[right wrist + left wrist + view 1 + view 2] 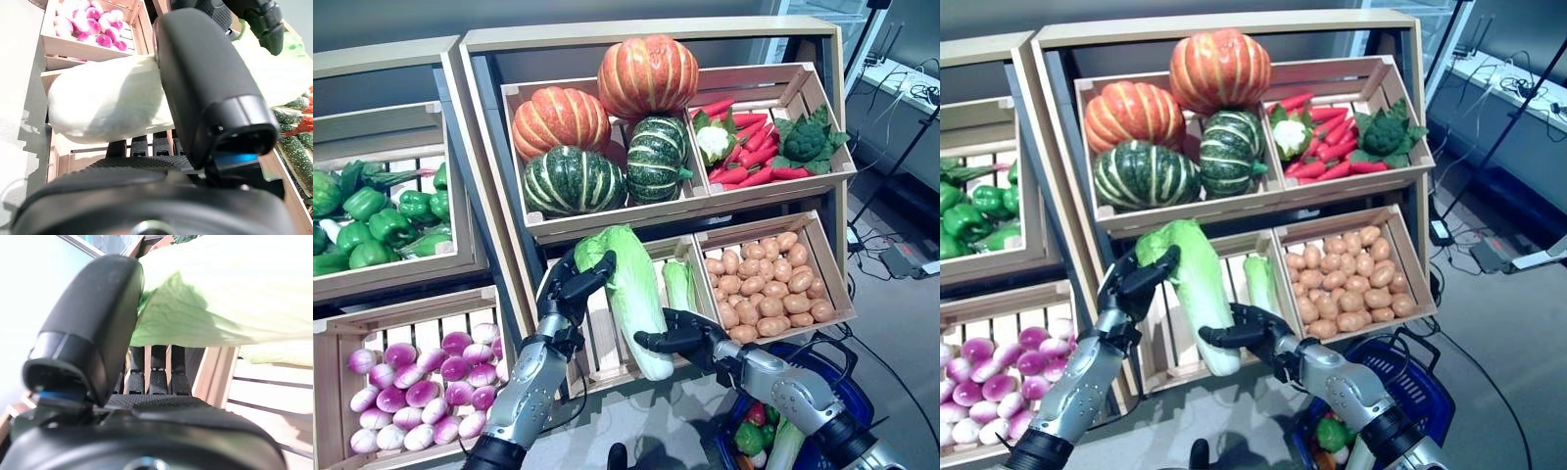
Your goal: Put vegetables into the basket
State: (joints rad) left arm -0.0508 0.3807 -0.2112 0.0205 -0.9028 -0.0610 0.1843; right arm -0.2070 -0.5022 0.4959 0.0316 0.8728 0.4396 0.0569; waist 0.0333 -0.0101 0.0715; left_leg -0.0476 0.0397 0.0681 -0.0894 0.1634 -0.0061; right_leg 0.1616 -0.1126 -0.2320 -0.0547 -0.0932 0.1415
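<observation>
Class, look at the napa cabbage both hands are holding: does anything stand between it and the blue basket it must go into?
Nothing visible blocks it. The napa cabbage is held by the left hand at its leafy top and the right hand near its white base. The blue basket sits lower right, already holding vegetables; only the right arm crosses that path.

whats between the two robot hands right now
The napa cabbage: left hand grips its leafy top, right hand its white base, clearest in the left eye view.

No legible text, labels or numbers on the crates [607,211] or vegetables.
</observation>
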